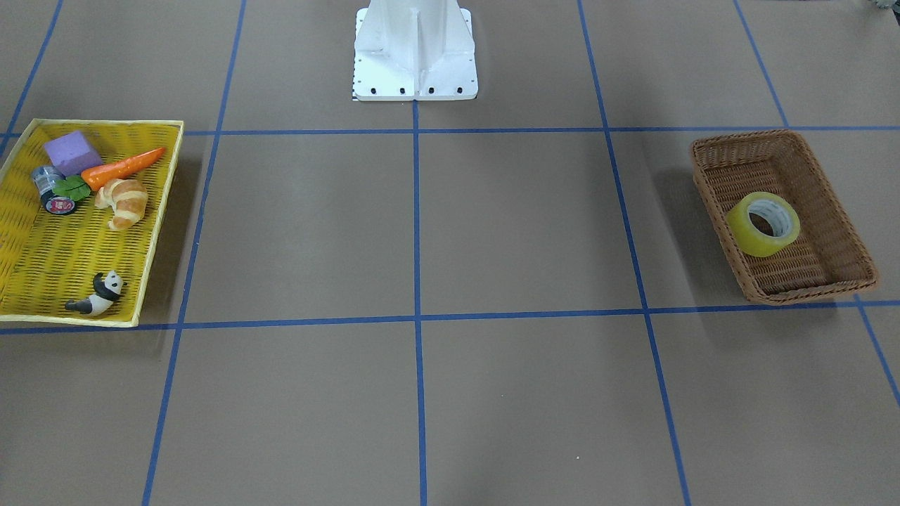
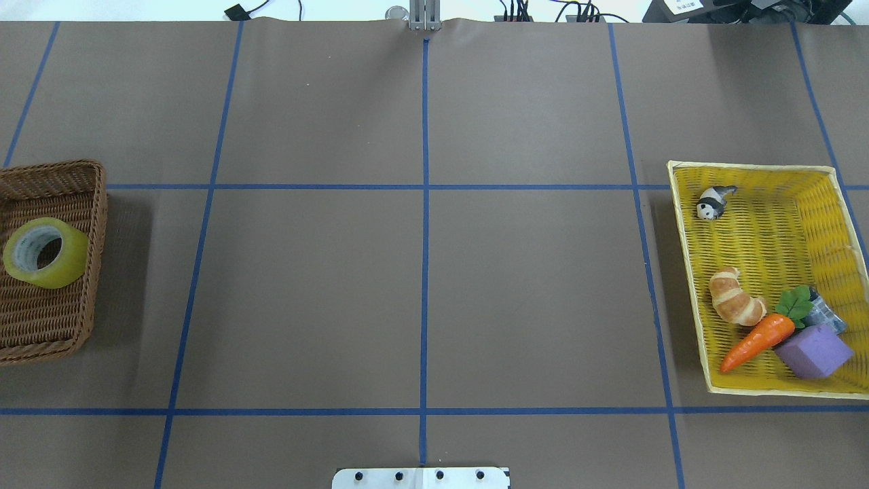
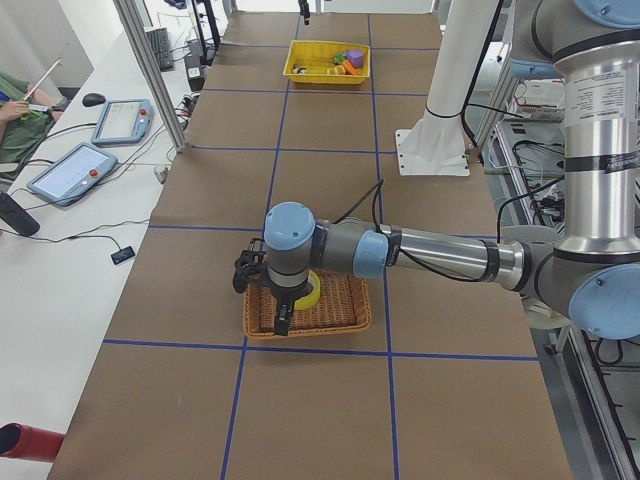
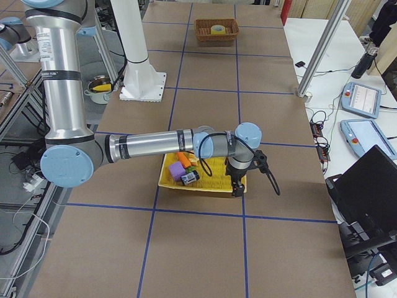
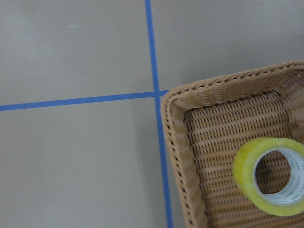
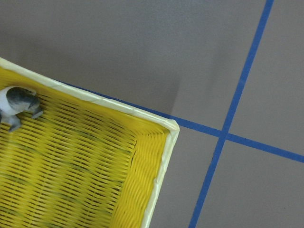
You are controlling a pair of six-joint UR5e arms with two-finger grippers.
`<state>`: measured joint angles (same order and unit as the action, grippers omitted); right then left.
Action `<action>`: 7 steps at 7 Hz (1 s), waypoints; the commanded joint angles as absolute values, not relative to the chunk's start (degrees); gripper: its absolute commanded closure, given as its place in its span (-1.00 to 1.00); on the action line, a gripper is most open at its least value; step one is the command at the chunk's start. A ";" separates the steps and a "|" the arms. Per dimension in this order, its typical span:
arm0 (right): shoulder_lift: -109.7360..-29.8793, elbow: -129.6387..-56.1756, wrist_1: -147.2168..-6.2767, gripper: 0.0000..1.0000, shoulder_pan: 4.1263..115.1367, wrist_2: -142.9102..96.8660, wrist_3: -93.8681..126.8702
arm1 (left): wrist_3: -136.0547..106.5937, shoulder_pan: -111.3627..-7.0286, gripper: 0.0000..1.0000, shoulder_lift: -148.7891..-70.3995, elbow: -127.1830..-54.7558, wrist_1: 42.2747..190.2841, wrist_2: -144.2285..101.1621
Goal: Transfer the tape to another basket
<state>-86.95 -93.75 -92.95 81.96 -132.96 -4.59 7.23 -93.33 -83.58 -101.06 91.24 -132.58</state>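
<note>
The tape [image 1: 742, 228] is a wide yellow roll with a white-grey core. It lies flat inside the brown wicker basket [image 1: 710, 190] and shows in the overhead view [image 2: 71, 261] and the left wrist view [image 5: 244, 168]. My left gripper [image 3: 282, 322] hangs high over the basket [image 3: 340, 310], beside the tape [image 3: 310, 293]. It shows only in the exterior left view, so I cannot tell whether it is open or shut. My right gripper [image 4: 236, 189] hangs over the far edge of the yellow tray [image 4: 208, 186]. I cannot tell its state either.
The flat yellow tray [image 2: 781, 224] holds a panda figure [image 2: 711, 202], a croissant [image 2: 733, 299], a carrot [image 2: 757, 339], a purple block [image 2: 815, 350] and a small dark roll [image 1: 60, 204]. The white robot base [image 1: 415, 49] stands at the table's middle edge.
</note>
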 commanded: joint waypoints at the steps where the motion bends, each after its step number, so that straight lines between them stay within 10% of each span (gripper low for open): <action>1: -90.25 -94.30 -92.90 -1.00 86.12 -138.24 -4.92 | 13.10 -95.54 -0.97 -82.89 -98.18 91.23 -132.89; 7: -90.26 -94.39 -93.34 -1.00 86.22 -138.51 -4.48 | -0.09 -93.96 -0.97 -83.23 -98.44 92.11 -133.15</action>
